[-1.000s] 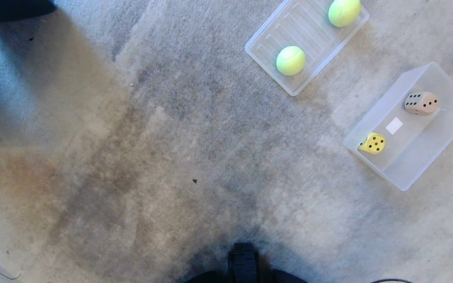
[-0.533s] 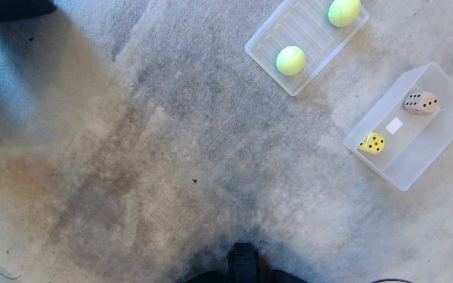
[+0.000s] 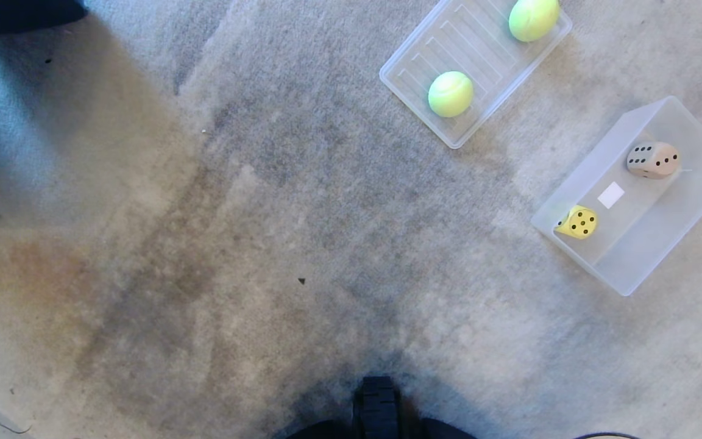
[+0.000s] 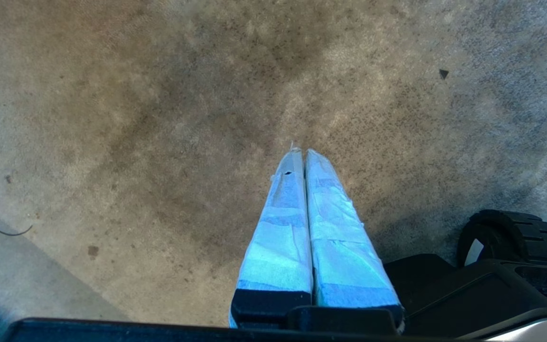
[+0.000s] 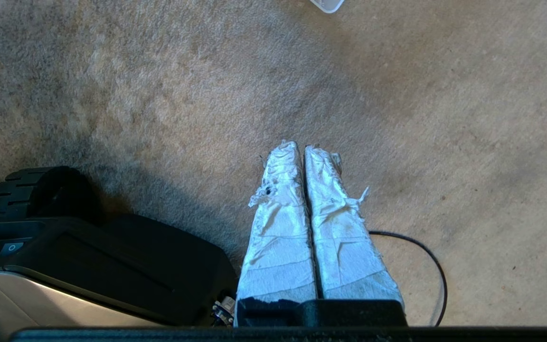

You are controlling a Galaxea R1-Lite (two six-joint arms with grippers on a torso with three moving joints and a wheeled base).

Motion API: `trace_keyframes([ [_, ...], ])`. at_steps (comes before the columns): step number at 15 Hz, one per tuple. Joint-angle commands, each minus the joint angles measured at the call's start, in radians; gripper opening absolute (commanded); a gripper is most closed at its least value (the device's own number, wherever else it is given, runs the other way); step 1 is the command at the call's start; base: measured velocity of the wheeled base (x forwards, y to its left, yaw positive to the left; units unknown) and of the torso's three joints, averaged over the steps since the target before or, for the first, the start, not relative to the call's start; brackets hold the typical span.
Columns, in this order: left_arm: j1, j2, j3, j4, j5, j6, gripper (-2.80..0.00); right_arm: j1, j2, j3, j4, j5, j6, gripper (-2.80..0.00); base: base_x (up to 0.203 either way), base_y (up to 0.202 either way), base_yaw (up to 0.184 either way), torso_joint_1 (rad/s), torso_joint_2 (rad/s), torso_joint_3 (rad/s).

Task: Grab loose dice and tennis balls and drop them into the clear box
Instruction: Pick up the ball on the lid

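Observation:
In the head view the clear box (image 3: 668, 256) sits on the carpet at the right, holding a yellow die (image 3: 577, 222) and a tan die (image 3: 652, 160). Two tennis balls lie on a flat ridged clear tray (image 3: 424, 61) beyond it, one (image 3: 450, 94) near its close end and one (image 3: 533, 19) at its far end. Neither arm shows in the head view. My left gripper (image 4: 301, 153) hangs shut over bare carpet with nothing in it. My right gripper (image 5: 301, 147) is likewise shut and empty above the carpet.
A dark object (image 3: 16, 13) sits at the far left corner. My base's black wheel (image 3: 379, 407) shows at the near edge, also as wheel (image 4: 515, 232) and wheel (image 5: 41, 190). A black cable (image 5: 425, 266) loops on the carpet by the right gripper.

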Motion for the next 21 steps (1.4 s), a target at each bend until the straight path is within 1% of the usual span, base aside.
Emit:
trace_keyframes([
  [1, 0.001, 0.0, 0.0, -0.001, 0.0, -0.001, -2.8, 0.0, 0.001, 0.0, 0.001, 0.0, 0.0, -2.8, 0.0, 0.0, 0.0, 0.0, 0.0, 0.0],
  [5, 0.001, 0.0, 0.0, -0.001, 0.002, -0.007, -2.8, 0.0, 0.001, 0.0, 0.001, 0.0, 0.0, -2.8, 0.0, 0.0, 0.0, 0.002, 0.0, 0.038],
  [21, 0.001, 0.0, 0.0, -0.001, 0.005, -0.012, -2.8, 0.0, 0.001, 0.0, 0.001, 0.0, 0.0, -2.8, 0.0, 0.0, 0.0, 0.002, 0.0, 0.204],
])
